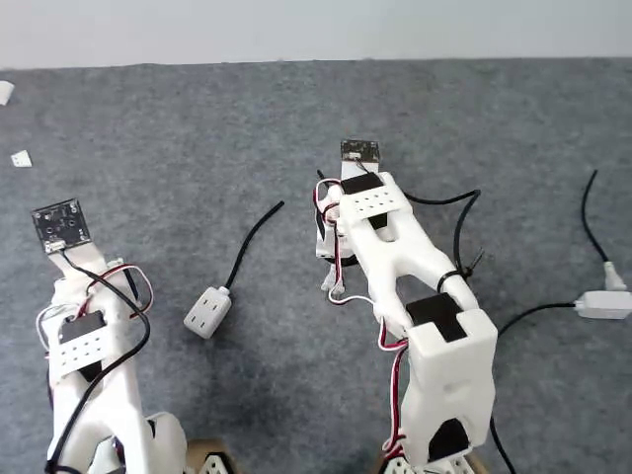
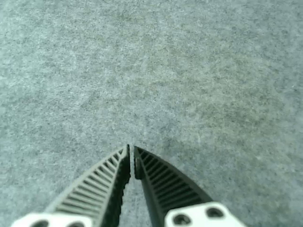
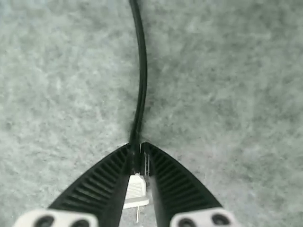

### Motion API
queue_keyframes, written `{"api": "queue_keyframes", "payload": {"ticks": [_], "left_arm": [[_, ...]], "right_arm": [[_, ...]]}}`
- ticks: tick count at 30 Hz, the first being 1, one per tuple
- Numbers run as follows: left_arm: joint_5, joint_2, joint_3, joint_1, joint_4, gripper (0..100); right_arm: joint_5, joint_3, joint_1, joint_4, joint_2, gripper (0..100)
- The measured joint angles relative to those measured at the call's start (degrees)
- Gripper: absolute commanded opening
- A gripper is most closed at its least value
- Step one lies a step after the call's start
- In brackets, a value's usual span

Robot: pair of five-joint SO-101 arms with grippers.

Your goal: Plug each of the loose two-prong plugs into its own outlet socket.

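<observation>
Grey carpet (image 1: 197, 128) covered the surface. The job looked only partly done. The right gripper (image 3: 137, 146) had its jaws shut tight on the thin black cord of a small white plug (image 3: 135, 188), pinching it just by the plug's body. That plug was not in any socket yet. It was held just over the carpet, near the middle of the surface, under the right arm. A white socket (image 1: 207, 312) lay on the carpet between the two arms, closer to the near edge, and its slots looked empty. So I think this plug had to be carried over and pushed in.

By the right edge lay a second socket (image 1: 602, 305) with another plug (image 1: 613, 276) touching it. I could not tell if that one was pushed all the way in.

The left gripper (image 2: 131, 149) had its jaws closed on nothing, over bare carpet near the left edge.

The held plug's long way ran in line with the gripper's fingers. Its black cord (image 3: 141, 71) went straight out past the fingertips, away from the arm. Its metal prong (image 3: 137, 213) pointed the other way, back toward the wrist. So the plug would likely need turning before it could face the socket's slots.
</observation>
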Motion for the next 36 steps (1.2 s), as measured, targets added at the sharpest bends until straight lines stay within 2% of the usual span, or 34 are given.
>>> {"api": "queue_keyframes", "payload": {"ticks": [8,14,21,27,31,33,36], "left_arm": [[0.0,0.0,0.0,0.0,0.0,2],[0.0,0.3,0.0,1.8,0.0,2],[0.0,13.5,-6.2,2.2,-1.0,2],[0.0,23.9,-17.2,0.4,6.1,2],[0.0,25.1,-19.0,0.2,7.6,2],[-1.1,25.2,-19.3,-0.1,8.7,2],[-8.7,25.2,-19.4,1.4,10.8,2]], "right_arm": [[-4.4,1.0,-2.1,1.2,-4.4,1.0],[-4.8,12.5,-2.6,-4.7,-13.2,1.0],[-4.8,23.7,-1.8,-11.3,-23.7,1.3],[-4.8,24.9,2.4,-12.7,-25.3,1.8],[-4.8,24.9,1.8,-15.6,-24.0,10.7],[-4.8,24.9,1.4,-16.2,-22.5,14.6],[-4.8,24.8,-1.4,-16.3,-21.0,14.7]]}}
